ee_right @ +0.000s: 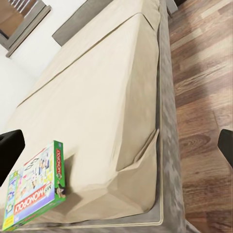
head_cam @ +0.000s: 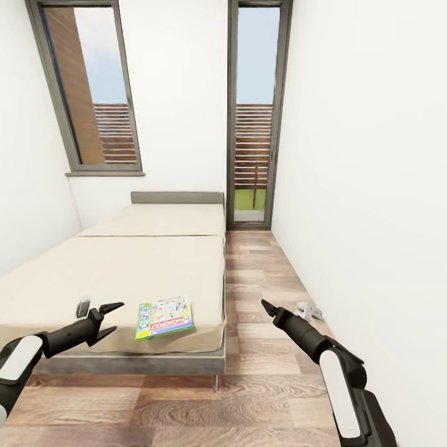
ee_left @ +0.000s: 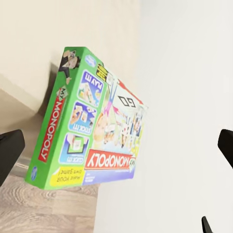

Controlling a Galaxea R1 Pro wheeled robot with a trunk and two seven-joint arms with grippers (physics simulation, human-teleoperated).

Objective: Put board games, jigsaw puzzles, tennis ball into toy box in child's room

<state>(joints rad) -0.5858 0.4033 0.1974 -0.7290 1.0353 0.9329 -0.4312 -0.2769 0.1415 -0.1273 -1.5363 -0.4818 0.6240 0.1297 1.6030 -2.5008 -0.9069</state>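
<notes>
**Facing the bed with the Monopoly box lying near its foot**

Looking down the narrow room in the head view, the robot is standing at the foot of the bed (head_cam: 124, 273), whose cream mattress is stretching away toward 12 o'clock, one seam running across it. The Monopoly box (head_cam: 164, 316) is lying flat on the mattress near the closest edge, toward the corner beside the wooden floor (head_cam: 261, 385), its green side turned toward 9 o'clock and its red lettering facing the robot.

The left gripper (head_cam: 112, 318) is hovering over the near edge of the mattress, just at 9 o'clock of the box and not touching it; its two dark fingers are standing spread apart with nothing between them. In the left wrist view the box (ee_left: 94, 124) is sitting ahead between the parted fingertips (ee_left: 9, 150), clear of both.

The right gripper (head_cam: 268, 307) is hanging over the floor at 3 o'clock of the bed, well apart from the box. In the head view its fingers are appearing as one dark point, but in the right wrist view the fingertips (ee_right: 10, 148) are showing at opposite edges of the picture, so they are standing open and holding nothing. That same view is showing the box (ee_right: 36, 187) resting near the mattress corner, with the grey bed frame (ee_right: 167, 145) running alongside the floorboards.

At 12 o'clock a tall glass door (head_cam: 254, 118) is standing beyond the bed, and a window (head_cam: 93, 87) is sitting at about 11 o'clock
</notes>
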